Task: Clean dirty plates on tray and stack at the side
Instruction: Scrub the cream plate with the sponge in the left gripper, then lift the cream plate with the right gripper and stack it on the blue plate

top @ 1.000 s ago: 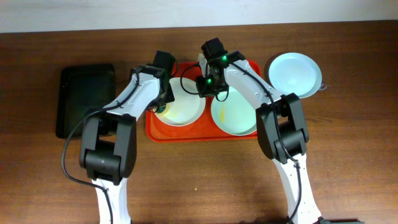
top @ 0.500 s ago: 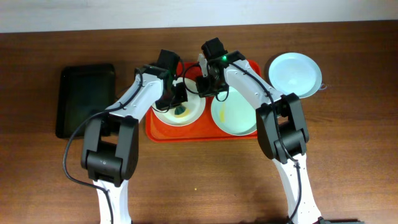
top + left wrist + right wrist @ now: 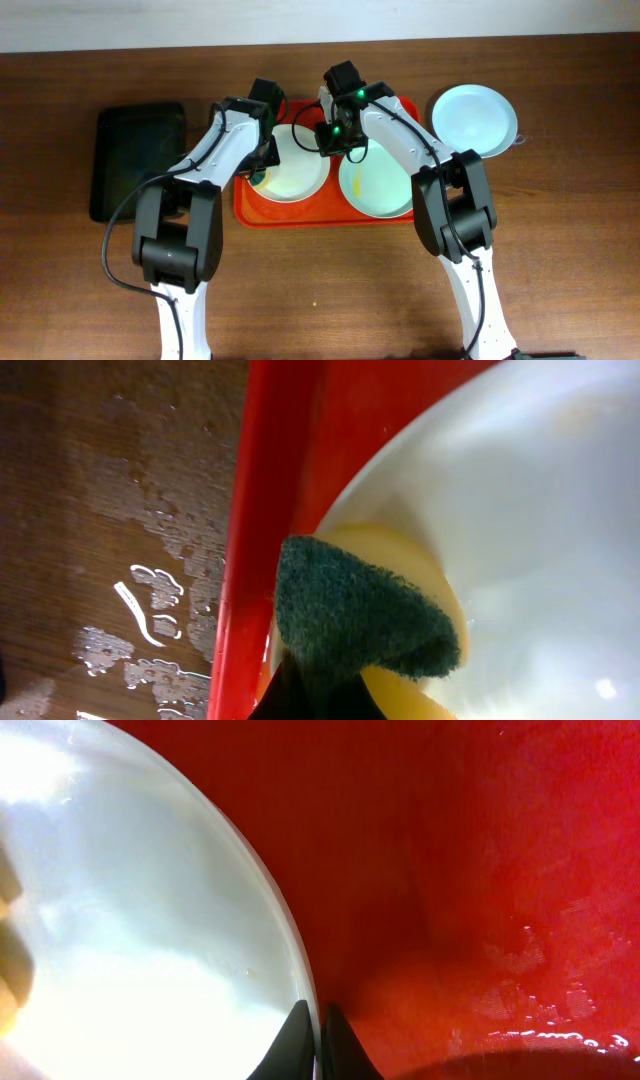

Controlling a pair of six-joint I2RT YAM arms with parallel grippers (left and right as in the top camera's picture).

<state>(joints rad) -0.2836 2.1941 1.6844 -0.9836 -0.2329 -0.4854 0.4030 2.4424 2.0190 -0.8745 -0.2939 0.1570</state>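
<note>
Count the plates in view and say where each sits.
3. Cream-white plate on the tray's left half; mint-green plate on its right half; second mint-green plate on the table, right of the tray. None appears hidden.

The tray (image 3: 270, 510) is smooth, glossy red plastic, and the plate (image 3: 540, 510) is shiny and glazed-looking. The sponge (image 3: 350, 610) has a rough, matt green fibre pad on yellow foam. The worktop (image 3: 100, 460) is brown wood grain beaded with water.
</note>
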